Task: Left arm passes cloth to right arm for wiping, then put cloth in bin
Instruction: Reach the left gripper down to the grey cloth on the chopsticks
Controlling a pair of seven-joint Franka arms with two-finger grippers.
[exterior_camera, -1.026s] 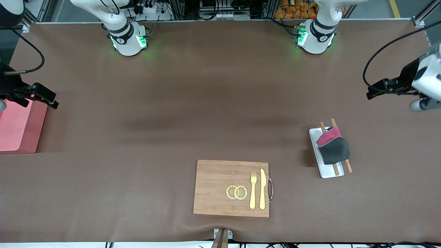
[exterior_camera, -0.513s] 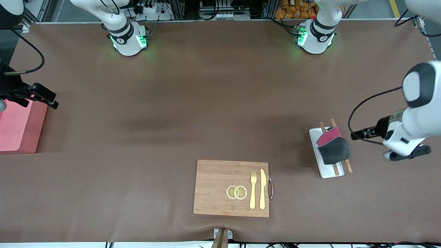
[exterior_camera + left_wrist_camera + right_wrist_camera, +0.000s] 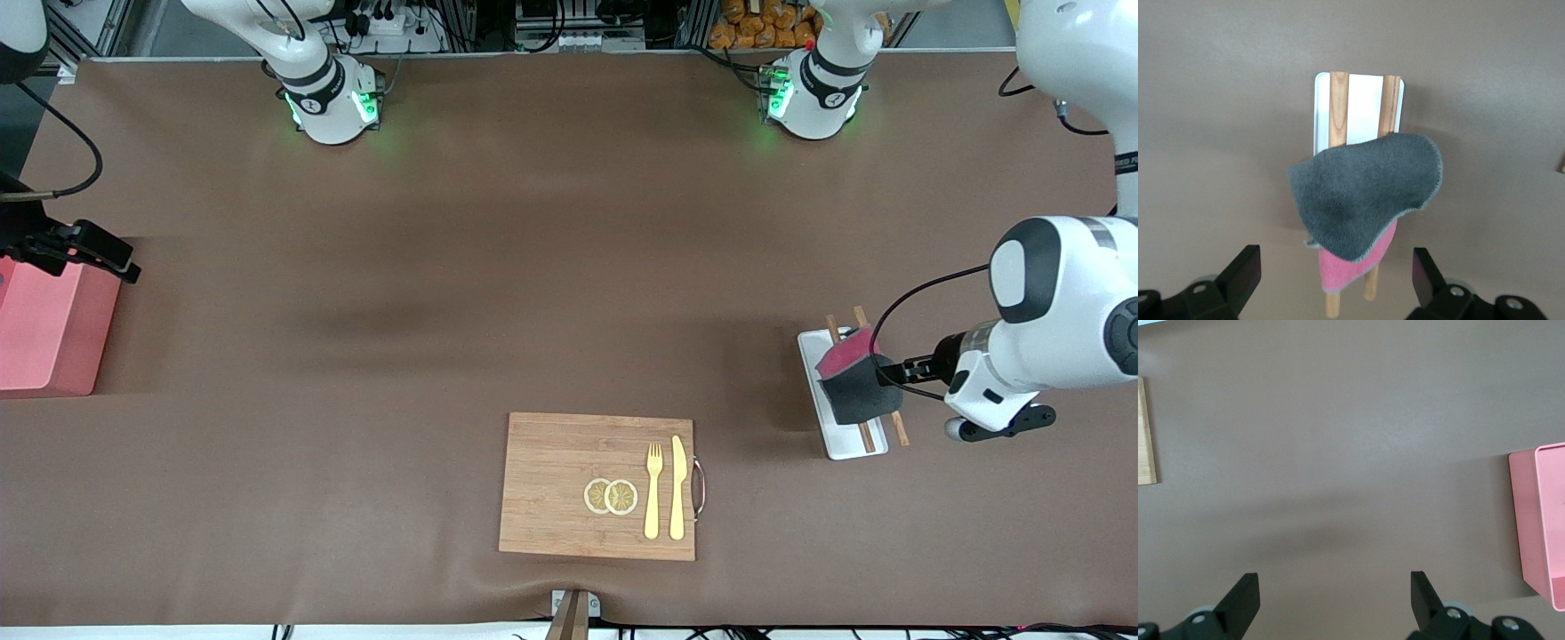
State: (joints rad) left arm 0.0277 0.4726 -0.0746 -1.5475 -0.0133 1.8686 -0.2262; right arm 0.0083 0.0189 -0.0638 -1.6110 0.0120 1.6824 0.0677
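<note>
1. My left gripper (image 3: 1335, 283) hangs over the table at the left arm's end, just beside the cloth (image 3: 858, 387) and the white tray (image 3: 829, 440), with its jaws spread wide and nothing between them.
2. In my left wrist view the 2 dark fingertips (image 3: 1245, 267) flank the cloth (image 3: 1368, 193) without touching it.
3. The cloth lies draped over the white tray (image 3: 1361, 100) and the 2 chopsticks (image 3: 1338, 110), dark grey side up, with a magenta-pink fold showing at one end.
4. The chopsticks (image 3: 900, 431) lie lengthwise on the tray, and their ends stick out from under the cloth at both ends.
5. My right gripper (image 3: 1331, 603) waits over the table at the right arm's end, just beside the bin (image 3: 1541, 520), its jaws also wide apart and empty.
6. In the front view the bin (image 3: 49, 329) is a pink box at the table's edge at the right arm's end, and my right gripper (image 3: 111, 258) shows above its upper corner.
7. A wooden cutting board (image 3: 569, 484) lies near the front camera, between the 2 ends of the table.
8. On the board sit 2 lemon slices (image 3: 611, 496) touching each other, and beside them a yellow fork (image 3: 653, 489) and a yellow knife (image 3: 677, 487) lying side by side.
9. The cloth and the bin are well apart, at the 2 ends of the table.
</note>
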